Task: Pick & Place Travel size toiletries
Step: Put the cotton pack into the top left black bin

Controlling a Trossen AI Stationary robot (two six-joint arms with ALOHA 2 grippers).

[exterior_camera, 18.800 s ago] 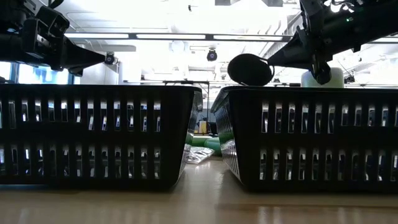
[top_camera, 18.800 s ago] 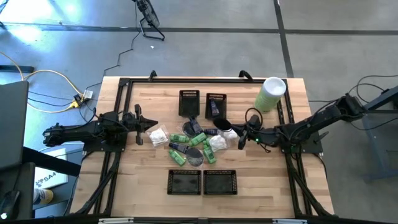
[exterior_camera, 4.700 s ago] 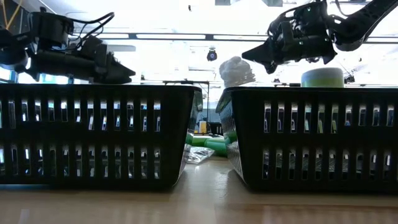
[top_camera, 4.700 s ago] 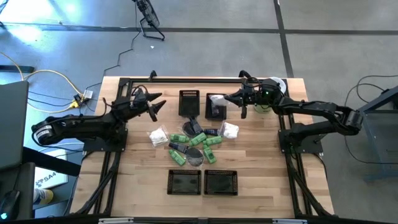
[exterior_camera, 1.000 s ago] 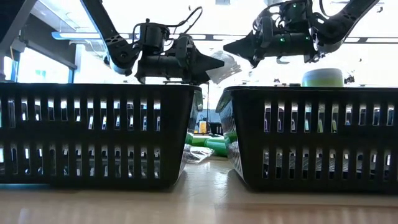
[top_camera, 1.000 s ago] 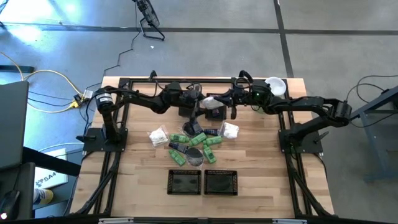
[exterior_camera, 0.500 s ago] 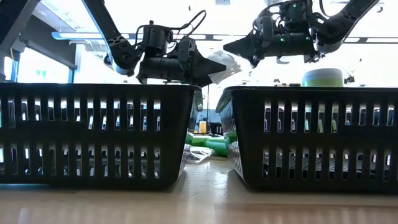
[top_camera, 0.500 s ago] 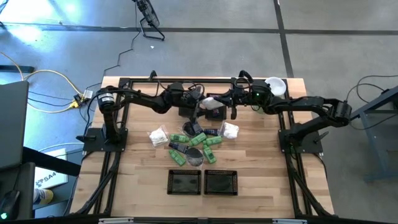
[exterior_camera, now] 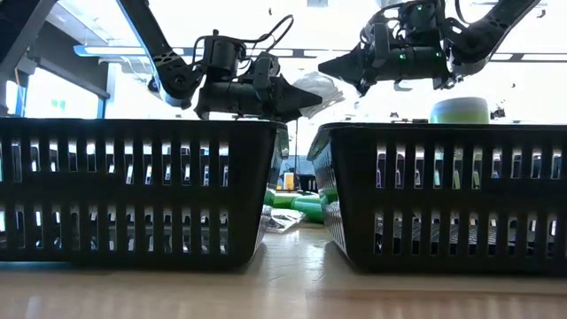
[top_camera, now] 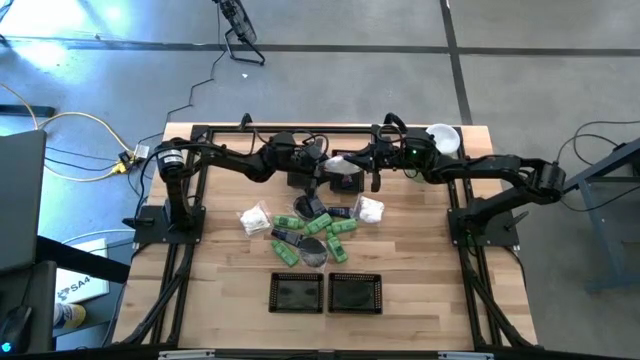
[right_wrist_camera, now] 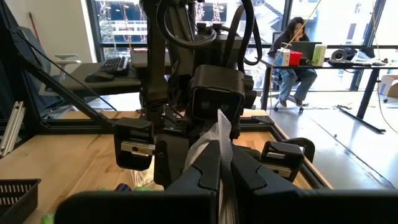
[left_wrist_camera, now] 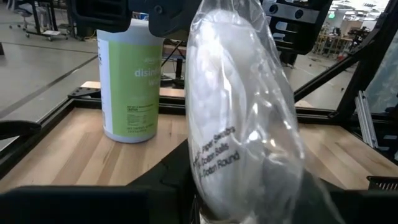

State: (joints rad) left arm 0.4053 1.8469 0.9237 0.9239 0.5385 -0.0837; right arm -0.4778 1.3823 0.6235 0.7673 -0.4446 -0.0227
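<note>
A clear packet of white cotton rounds hangs in the air over the two far black baskets, between my two grippers. My left gripper reaches in from the table's left and is part open around the packet's near end. From the right, my right gripper is shut on the packet's other end. The remaining toiletries lie in a pile at mid table: green bottles, white packets, a grey disc. My left gripper has the packet's bulging end between its two fingers, coming level from the table's left. The packet reaches far back between them and is lifted clear of the baskets. My right gripper pinches the packet's flat clear edge between its shut fingers, level from the table's right. The plastic stands up just past the fingertips, clear of the table.
A tall pale-green wipes cylinder stands at the far right corner. Two more black baskets sit side by side at the near edge. A black frame runs around the tabletop.
My left gripper's fingers have opened part way around the packet's end. Both arms have moved, and the packet is now held up between them.
</note>
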